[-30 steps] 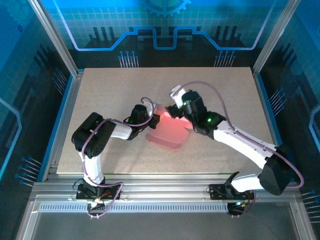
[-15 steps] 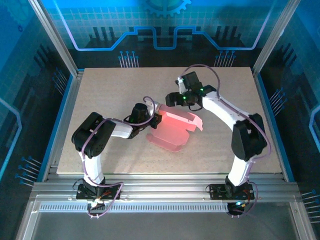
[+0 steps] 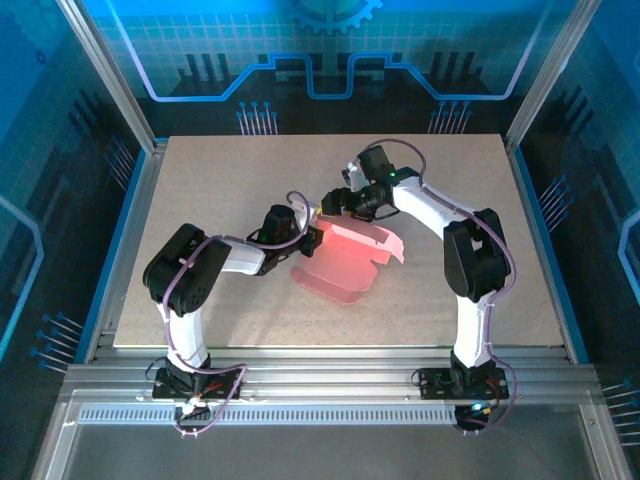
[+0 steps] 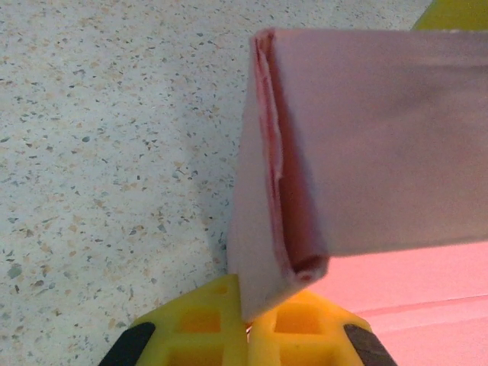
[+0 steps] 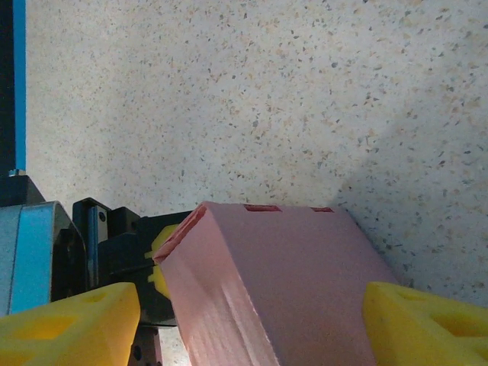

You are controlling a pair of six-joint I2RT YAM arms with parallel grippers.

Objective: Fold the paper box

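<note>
Tabletop of speckled beige carries the work. At the left, the left pincer lies low over it, clamped tight on the paper box. In its wrist view the yellow fingers meet on the bottom corner of a raised pink flap, which stands straight ahead of the pincer with its doubled edge upright. The rest of the pink card lies flat just to the right of that pincer. Further right, the right pincer sits at the far side of the raised part with its jaws wide. In its wrist view the folded pink block lies between the yellow fingers. Whether either pad touches the card is hard to say.
</note>
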